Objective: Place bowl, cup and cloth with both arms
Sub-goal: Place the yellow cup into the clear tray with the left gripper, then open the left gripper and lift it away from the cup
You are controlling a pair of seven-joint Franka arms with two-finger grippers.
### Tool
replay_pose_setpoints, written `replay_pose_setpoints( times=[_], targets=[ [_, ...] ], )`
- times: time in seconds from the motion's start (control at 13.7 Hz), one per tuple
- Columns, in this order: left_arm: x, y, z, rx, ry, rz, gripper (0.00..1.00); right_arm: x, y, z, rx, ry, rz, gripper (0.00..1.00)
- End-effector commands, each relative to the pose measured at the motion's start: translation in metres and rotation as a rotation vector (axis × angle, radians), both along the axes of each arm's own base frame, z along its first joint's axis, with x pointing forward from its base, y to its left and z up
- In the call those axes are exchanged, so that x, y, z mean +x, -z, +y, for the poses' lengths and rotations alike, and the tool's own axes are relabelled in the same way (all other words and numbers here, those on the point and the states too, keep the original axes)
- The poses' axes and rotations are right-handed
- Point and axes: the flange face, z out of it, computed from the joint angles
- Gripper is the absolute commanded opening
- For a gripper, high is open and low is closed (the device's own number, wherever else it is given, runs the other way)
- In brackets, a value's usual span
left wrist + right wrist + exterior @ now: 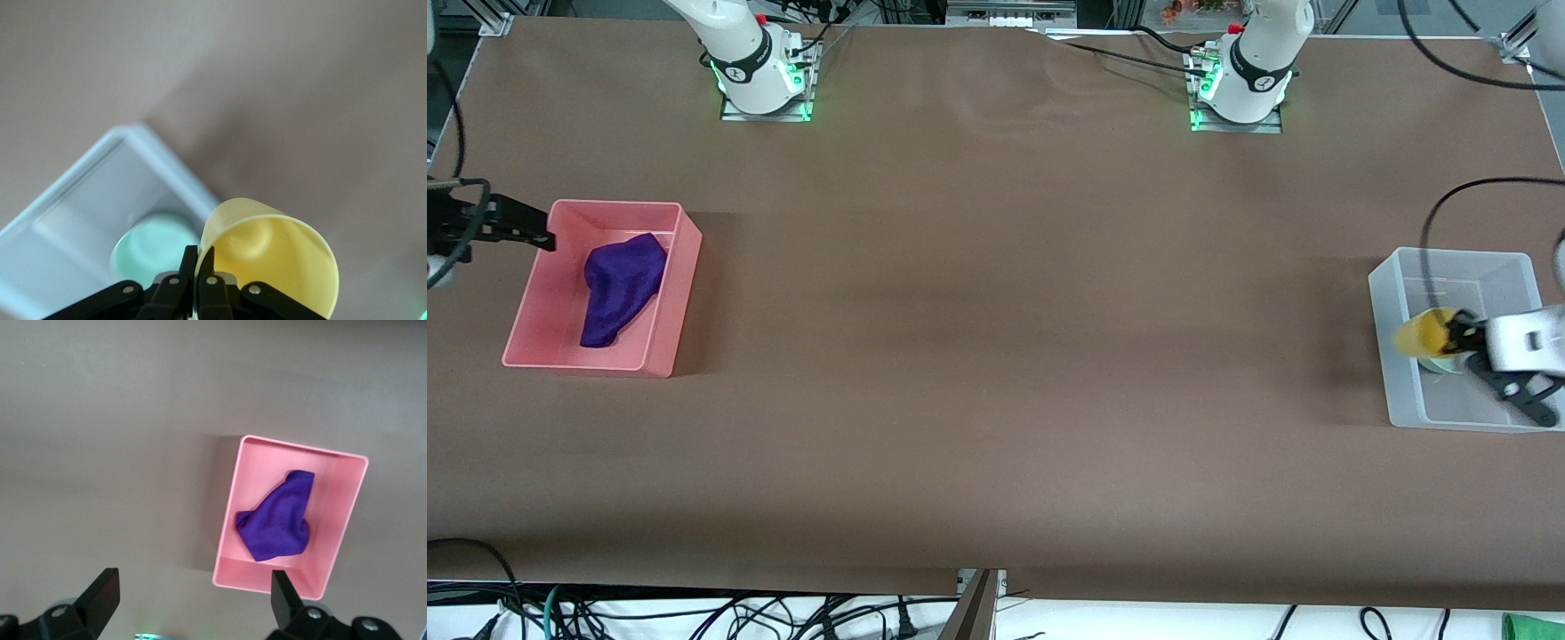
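The yellow cup (1421,335) hangs tilted over the clear bin (1458,258), with my left gripper (1451,337) shut on its rim. In the left wrist view the fingertips pinch the cup wall (273,257) at the left gripper (198,257). The mint-green bowl (150,247) lies in the clear bin (167,160) below; only a sliver of the bowl (1440,365) shows in the front view. The purple cloth (623,286) lies crumpled in the pink bin (618,207). My right gripper (538,233) is open and empty over that bin's outer edge. The right wrist view shows the right gripper (193,583), cloth (280,517) and pink bin (303,447).
The brown table (996,356) stretches between the two bins. Both arm bases (760,80) stand along its edge farthest from the front camera. Black cables (1449,204) hang over the clear bin.
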Motion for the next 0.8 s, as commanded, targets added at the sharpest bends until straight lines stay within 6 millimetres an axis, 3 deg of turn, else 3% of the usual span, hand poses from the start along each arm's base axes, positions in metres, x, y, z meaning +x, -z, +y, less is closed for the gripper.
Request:
replay_pose_setpoints(
  times=[0.0, 0.07, 0.15, 0.29, 0.36, 0.58, 0.73],
  targets=[
    [-0.018, 0.021, 0.037, 0.043, 0.116, 0.083, 0.00, -0.009, -0.004, 0.004, -0.017, 0.024, 0.008, 1.00],
    [-0.022, 0.022, 0.044, 0.053, 0.137, 0.095, 0.23, -0.009, -0.004, 0.004, -0.015, 0.023, 0.005, 1.00],
    [-0.022, 0.020, 0.045, 0.051, 0.134, 0.091, 0.99, -0.008, -0.004, 0.004, -0.016, 0.023, 0.000, 1.00],
    [-0.019, 0.005, 0.036, 0.048, 0.142, 0.077, 1.00, -0.008, -0.004, 0.004, -0.016, 0.021, -0.001, 1.00],
    [-0.016, -0.006, 0.020, 0.046, 0.152, 0.068, 1.00, -0.008, -0.004, 0.004, -0.018, 0.021, -0.001, 1.00],
    [0.000, -0.025, -0.049, 0.035, 0.121, 0.018, 1.00, -0.008, -0.004, 0.004, -0.019, 0.021, -0.001, 1.00],
    [0.007, -0.031, -0.091, -0.002, -0.013, -0.024, 1.00, -0.008, -0.004, 0.004, -0.019, 0.021, -0.003, 1.00]
  ],
)
